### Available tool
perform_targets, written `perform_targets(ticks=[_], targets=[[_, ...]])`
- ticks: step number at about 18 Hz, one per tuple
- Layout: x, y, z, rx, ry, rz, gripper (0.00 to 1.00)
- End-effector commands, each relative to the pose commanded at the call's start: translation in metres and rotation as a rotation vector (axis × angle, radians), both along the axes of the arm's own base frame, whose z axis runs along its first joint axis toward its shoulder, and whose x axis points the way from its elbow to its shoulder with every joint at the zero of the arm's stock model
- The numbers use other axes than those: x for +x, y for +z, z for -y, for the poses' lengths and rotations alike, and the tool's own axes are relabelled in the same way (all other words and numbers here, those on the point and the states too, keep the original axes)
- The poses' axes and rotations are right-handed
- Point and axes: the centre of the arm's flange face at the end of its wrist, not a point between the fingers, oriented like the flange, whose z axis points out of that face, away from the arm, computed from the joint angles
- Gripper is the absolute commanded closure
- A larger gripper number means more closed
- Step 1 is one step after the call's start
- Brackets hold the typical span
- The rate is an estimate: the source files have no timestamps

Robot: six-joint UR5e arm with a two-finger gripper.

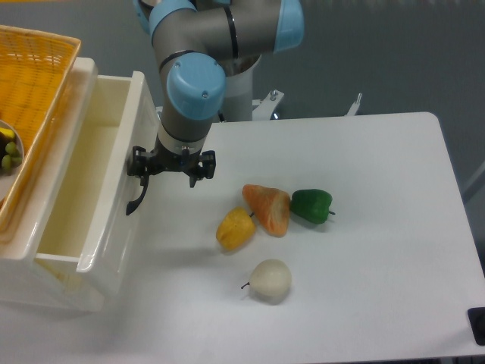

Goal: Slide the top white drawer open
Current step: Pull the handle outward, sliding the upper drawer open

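Camera view from above and in front shows, at the far left, an orange wicker basket [34, 98] that sits on top of the white cabinet [45, 292]; at its left edge a small dish with green and yellow pieces [7, 152] is partly cut by the frame. Just to the right of the basket is the top white drawer [83, 189]. It is pulled out toward the right, so its cream inside is open to view, and its front panel stands well out from the cabinet body. On this front panel hangs the curved black handle [137, 199].

The gripper [171, 168] is right at the upper end of this handle, and the arm [193, 91] comes down to it from above. The black jaws point downward beside the drawer front, and one side of them seems to touch the handle. The jaws are wide apart, not clamped on the handle.

Further right, on the white surface [379, 258], lie four toy vegetables near each other: a yellow pepper [236, 229], an orange piece [267, 208] that touches it, a green pepper [311, 205] just beside the orange one, and a white pear-like piece [270, 280] a little apart, nearer to the front edge.
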Motion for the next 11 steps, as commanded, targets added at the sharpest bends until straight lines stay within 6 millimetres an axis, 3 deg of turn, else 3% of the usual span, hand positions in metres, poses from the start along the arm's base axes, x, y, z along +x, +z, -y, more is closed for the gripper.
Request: perform_targets(ticks=[11], targets=[[-0.026,-0.001,0.014,-0.017,0.050,-0.012,0.00]])
